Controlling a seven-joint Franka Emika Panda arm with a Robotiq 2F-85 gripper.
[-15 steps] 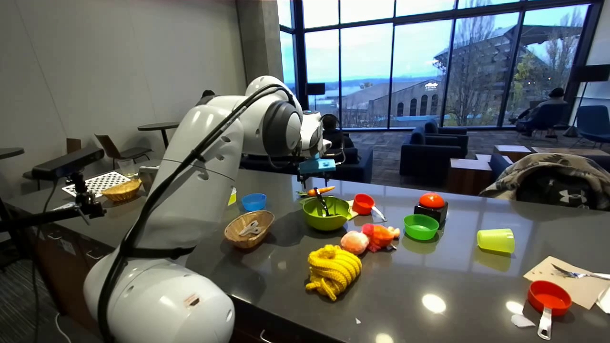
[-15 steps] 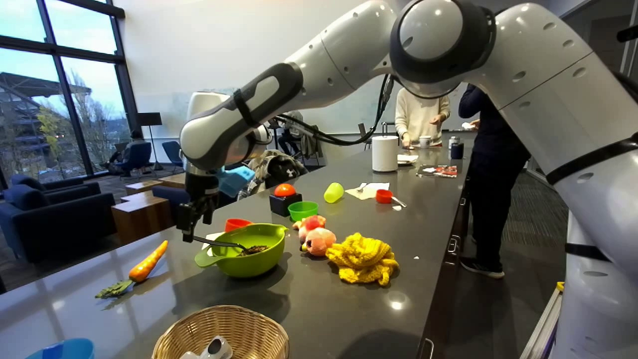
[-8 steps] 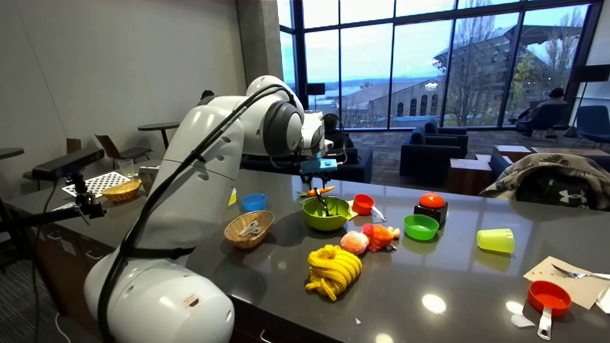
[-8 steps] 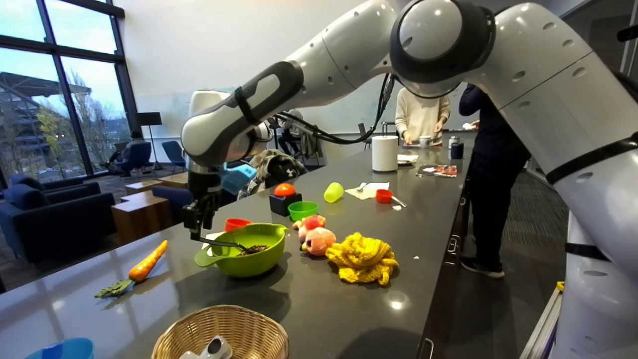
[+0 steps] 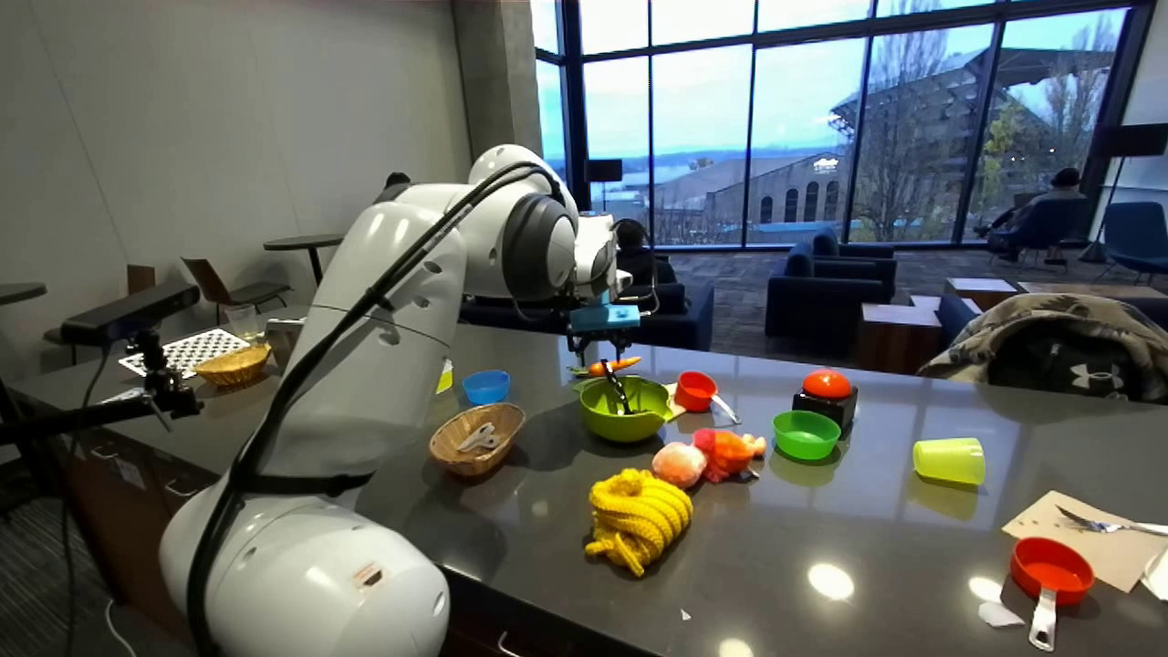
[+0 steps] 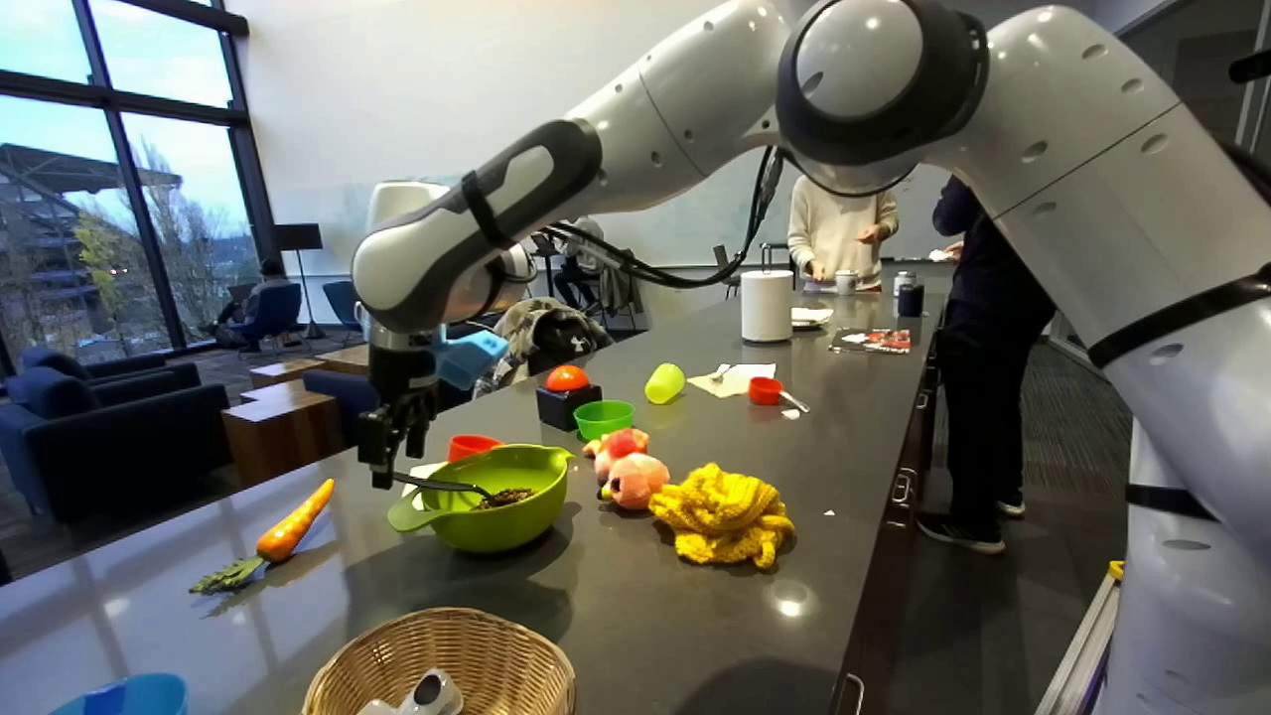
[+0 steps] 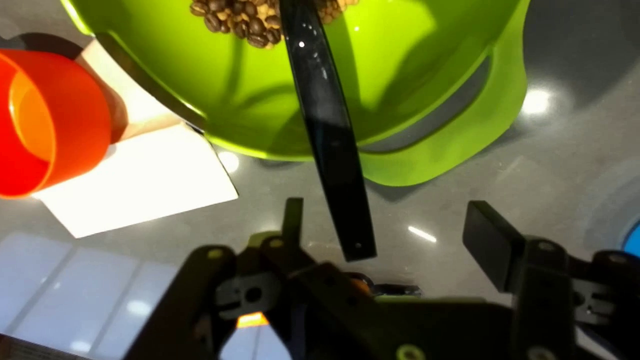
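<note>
My gripper [image 7: 385, 220] stands open above the counter beside the green bowl [image 7: 400, 170]. A black utensil [image 7: 332, 135] leans in the bowl, its handle end sticking out over the rim. That handle end lies between the two fingers in the wrist view, closer to the left one, with a gap showing on each side. Coffee beans [image 7: 245, 20] cover part of the bowl's bottom. In an exterior view the gripper [image 6: 399, 467] hangs at the handle's tip, near the bowl's grip tab. An orange carrot [image 6: 288, 531] with green leaves lies on the counter near it.
A red cup [image 7: 75, 125] on a paper sits close beside the bowl. Around it are a wicker basket [image 5: 474, 438], a plush toy [image 6: 633, 472], a yellow knit cloth [image 6: 725, 516], a green cup [image 6: 604, 419], a red button box [image 6: 568, 397] and a blue cup [image 5: 486, 387].
The gripper shifted a little towards the bowl and its jaws narrowed, then it drew back slightly and they widened again. The utensil and bowl look unmoved.
</note>
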